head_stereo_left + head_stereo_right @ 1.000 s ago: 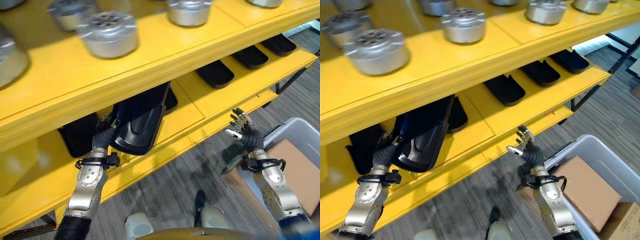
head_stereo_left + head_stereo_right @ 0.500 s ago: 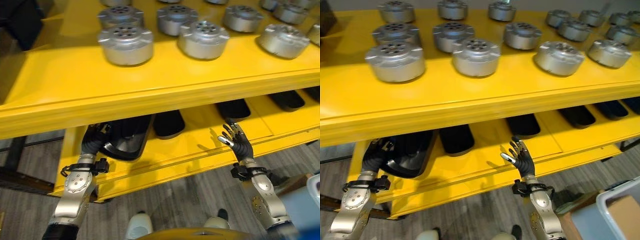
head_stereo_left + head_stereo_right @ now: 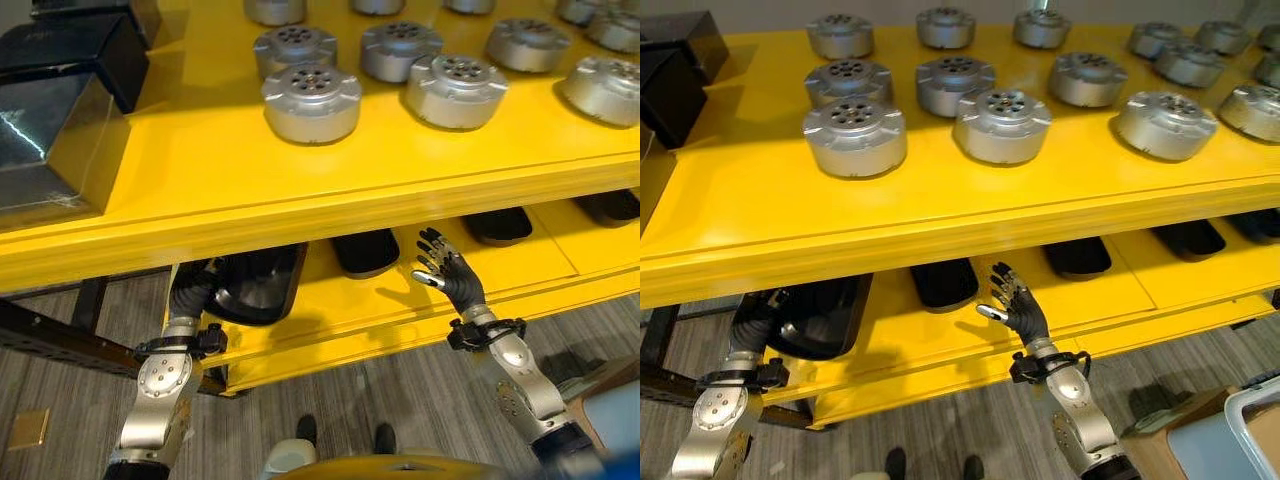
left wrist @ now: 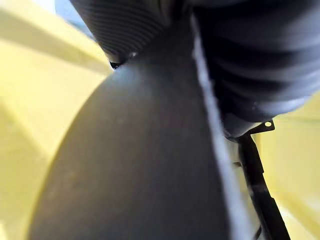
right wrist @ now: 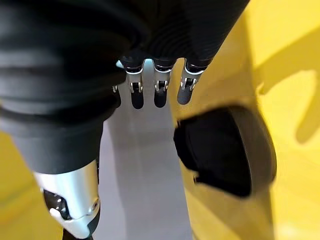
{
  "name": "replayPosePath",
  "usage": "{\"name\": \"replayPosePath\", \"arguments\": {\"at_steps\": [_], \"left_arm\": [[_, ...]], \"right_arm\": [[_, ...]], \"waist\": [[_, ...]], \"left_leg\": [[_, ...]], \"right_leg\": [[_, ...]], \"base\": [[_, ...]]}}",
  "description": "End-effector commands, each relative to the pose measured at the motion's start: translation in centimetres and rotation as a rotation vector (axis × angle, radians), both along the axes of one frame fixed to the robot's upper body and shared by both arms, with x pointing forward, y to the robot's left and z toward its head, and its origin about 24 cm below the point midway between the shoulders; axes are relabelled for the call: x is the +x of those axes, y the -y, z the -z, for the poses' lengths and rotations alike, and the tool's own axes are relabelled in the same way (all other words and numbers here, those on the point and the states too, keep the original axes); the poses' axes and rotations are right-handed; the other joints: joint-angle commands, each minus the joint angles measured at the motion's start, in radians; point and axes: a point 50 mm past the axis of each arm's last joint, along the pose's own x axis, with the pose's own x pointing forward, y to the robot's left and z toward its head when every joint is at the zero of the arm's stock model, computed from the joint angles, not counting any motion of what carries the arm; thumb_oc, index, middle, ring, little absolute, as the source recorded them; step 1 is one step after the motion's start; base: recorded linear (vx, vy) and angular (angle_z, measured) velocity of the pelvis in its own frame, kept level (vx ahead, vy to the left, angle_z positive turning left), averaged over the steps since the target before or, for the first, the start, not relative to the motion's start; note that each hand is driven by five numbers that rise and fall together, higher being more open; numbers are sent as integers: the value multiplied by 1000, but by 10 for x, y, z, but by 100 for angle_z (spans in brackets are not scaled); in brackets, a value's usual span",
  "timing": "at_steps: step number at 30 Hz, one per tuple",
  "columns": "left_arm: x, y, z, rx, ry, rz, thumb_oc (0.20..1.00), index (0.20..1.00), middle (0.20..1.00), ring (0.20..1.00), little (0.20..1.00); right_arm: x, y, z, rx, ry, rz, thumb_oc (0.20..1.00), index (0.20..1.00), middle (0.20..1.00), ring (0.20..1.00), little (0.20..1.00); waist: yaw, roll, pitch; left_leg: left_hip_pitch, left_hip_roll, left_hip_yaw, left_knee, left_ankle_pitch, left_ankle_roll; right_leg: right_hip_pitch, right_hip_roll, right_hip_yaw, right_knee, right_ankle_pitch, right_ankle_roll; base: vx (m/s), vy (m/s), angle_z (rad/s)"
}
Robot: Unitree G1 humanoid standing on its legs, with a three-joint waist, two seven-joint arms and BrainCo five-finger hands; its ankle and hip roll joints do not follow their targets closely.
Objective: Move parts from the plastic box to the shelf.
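Your left hand (image 3: 192, 290) held the black part (image 3: 250, 290) by its left side over the lower shelf (image 3: 400, 300) — its long axis ran into the bay, while your right hand (image 3: 450, 280) hovered open beside it.

Our right hand (image 5: 100, 85) up close: dark ribbed cover, silver dark-tipped fingers (image 5: 160, 92) straight in row, thumb (image 5: 75, 210) apart, holding nothing. Past fingers we see black part (image 5: 225, 150) lying on yellow shelf (image 5: 290, 65).
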Motion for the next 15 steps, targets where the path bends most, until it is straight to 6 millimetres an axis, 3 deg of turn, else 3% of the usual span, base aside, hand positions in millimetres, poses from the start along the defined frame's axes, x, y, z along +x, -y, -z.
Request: {"name": "replayPosePath", "arguments": {"at_steps": [1, 3, 4, 5, 6, 12, 15], "left_arm": [[20, 3, -37, -3, 196, 56, 200, 200, 200, 200, 200], [21, 5, -37, -10, 203, 57, 200, 200, 200, 200, 200], [22, 6, -37, -30, 210, 45, 200, 200, 200, 200, 200], [24, 9, -35, -57, 203, 46, 200, 200, 200, 200, 200], [26, 11, -32, -62, 193, 53, 200, 200, 200, 200, 200], [30, 13, -34, -54, 200, 62, 200, 200, 200, 200, 200], [39, 16, -42, -37, 235, 64, 200, 200, 200, 200, 200]], "right_arm": [[5, 3, -26, 23, 139, -12, 1000, 1000, 1000, 1000, 1000], [6, 2, -27, 26, 141, -16, 1000, 1000, 1000, 1000, 1000], [5, 1, -24, 33, 128, -15, 1000, 1000, 1000, 1000, 1000], [4, 3, -21, 39, 117, -3, 1000, 1000, 1000, 1000, 1000], [2, 5, -18, 40, 103, 13, 1000, 1000, 1000, 1000, 1000], [-2, 8, -12, 38, 80, 41, 1000, 1000, 1000, 1000, 1000], [0, 4, -9, 42, 68, 35, 1000, 1000, 1000, 1000, 1000]], "waist": [[-20, -25, -12], [-19, -22, -3], [-25, -12, -14], [-41, 12, -23], [-44, 32, -30], [-43, 24, -29], [-34, 0, -19]], "left_leg": [[-120, 14, -30, 234, -45, -26], [-107, 55, -59, 229, -36, -39], [-78, 140, -100, 172, 1, -54], [-51, 189, -64, 110, 26, -60], [-27, 199, -47, 53, 43, -66], [4, 162, -21, 52, 10, -67], [6, 134, 3, 91, -29, -62]], "right_leg": [[-100, -70, -12, 181, -11, 37], [-106, -67, -1, 204, -17, 40], [-116, -75, 11, 228, -29, 58], [-126, -86, -7, 255, -44, 67], [-127, -90, -12, 258, -45, 69], [-94, -134, -25, 244, -33, 88], [-80, -165, -22, 242, -25, 110]], "base": [[-163, -20, 69], [-41, 84, 38], [32, 210, -23], [88, 287, -25], [100, 244, -7], [65, 118, 12], [50, 98, 8]]}}
